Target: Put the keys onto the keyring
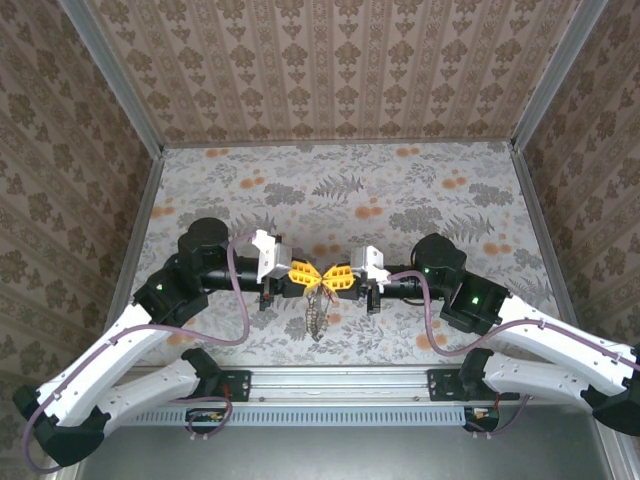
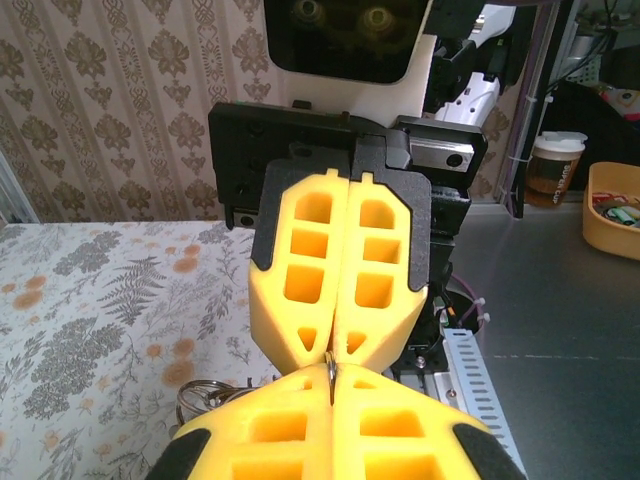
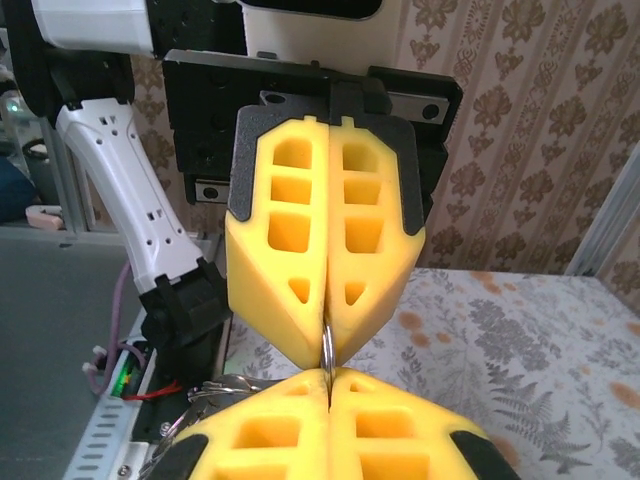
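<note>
My two yellow-fingered grippers meet tip to tip above the table's near middle, the left gripper [image 1: 305,272] and the right gripper [image 1: 336,275]. Both are shut on the same thin metal keyring [image 3: 326,345], which stands edge-on between the four fingertips. The left wrist view shows the keyring [image 2: 329,367] pinched in my left gripper [image 2: 333,385], with the right one facing it. My right gripper [image 3: 328,382] clamps its other side. A bunch of keys [image 1: 317,315] and loops dangles below the grippers. More metal loops [image 2: 203,396] show beside the left fingers; single keys cannot be made out.
The floral-patterned table [image 1: 340,190] stretches away behind the grippers, walled by patterned panels on three sides. A slotted metal rail [image 1: 340,382] runs along the near edge. Off the table stand a paper cup [image 2: 556,165] and a yellow bin [image 2: 612,210].
</note>
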Controlling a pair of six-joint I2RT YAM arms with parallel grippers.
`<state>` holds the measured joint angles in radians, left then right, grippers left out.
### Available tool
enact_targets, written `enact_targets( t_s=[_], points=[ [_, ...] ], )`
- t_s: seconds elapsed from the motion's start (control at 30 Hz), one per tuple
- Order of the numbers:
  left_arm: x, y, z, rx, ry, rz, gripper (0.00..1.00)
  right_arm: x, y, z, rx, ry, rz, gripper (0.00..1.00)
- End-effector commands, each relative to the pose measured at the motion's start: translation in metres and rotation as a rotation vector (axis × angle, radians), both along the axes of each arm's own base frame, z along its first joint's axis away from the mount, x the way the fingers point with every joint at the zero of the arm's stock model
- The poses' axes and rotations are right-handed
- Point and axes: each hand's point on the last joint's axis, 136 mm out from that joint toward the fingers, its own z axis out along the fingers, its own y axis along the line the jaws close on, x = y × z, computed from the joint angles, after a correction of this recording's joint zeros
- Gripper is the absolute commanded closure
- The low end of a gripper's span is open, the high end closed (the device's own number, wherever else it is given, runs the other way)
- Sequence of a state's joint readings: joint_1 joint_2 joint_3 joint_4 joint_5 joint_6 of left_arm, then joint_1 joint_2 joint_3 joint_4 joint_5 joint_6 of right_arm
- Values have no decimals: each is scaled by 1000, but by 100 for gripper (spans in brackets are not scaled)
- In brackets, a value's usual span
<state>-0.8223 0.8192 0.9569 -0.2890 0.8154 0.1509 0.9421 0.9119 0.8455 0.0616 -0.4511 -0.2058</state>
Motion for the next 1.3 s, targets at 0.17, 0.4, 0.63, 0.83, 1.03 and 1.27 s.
enact_targets(
  t_s=[0.17, 0.4, 0.63, 0.83, 1.03, 1.27],
  points=[
    [25, 9, -16, 176, -91, 177, 91, 29, -11, 3, -161, -36, -165, 100],
    [33, 3, -34, 275, -132, 220, 81, 32, -7, -11, -333, -5, -142, 100],
    [34, -5, -38, 280, -139, 210, 80, 32, -3, -20, -384, 22, -120, 100],
    [30, -6, -37, 268, -132, 191, 99, 28, 1, -23, -403, 35, -85, 100],
    [25, -6, -32, 244, -133, 165, 100, 18, 0, -13, -348, 20, -48, 100],
    [18, 3, -13, 137, -107, 145, 100, 19, -14, -8, -215, 22, -118, 70]
  ],
)
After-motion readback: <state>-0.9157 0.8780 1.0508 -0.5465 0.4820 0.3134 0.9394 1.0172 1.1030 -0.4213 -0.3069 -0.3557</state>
